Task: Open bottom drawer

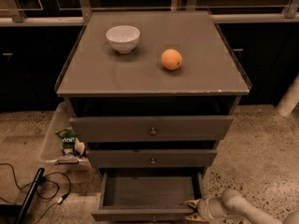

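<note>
The one camera looked from high in front of the bench (pixel 140 78), tilted steeply down and facing its drawer fronts — near enough that the bench filled most of the frame. The bottom drawer (pixel 148 190) met the lower edge, and the pincer (pixel 193 210) sat low at the right, beside that drawer's right front corner.
</note>
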`<action>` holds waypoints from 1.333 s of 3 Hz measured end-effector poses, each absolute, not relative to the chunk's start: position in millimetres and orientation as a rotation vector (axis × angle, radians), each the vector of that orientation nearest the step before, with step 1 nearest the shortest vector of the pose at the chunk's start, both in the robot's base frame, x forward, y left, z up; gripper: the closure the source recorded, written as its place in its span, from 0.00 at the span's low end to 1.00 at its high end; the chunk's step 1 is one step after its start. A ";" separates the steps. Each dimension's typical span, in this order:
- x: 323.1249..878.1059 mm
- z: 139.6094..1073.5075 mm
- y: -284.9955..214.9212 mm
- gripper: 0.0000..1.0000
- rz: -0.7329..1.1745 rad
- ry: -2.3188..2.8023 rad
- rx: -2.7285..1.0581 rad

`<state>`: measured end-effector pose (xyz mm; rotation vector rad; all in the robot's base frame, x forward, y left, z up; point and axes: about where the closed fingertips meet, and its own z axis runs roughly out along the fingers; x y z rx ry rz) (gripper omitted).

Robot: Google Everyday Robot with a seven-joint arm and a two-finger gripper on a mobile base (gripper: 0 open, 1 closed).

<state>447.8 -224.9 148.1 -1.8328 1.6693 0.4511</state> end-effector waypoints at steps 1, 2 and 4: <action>447.8 148.1 -224.9 0.39 0.451 1.669 -1.833; 447.8 148.1 -224.8 0.17 0.451 1.669 -1.833; 447.7 148.0 -224.8 0.00 0.451 1.669 -1.833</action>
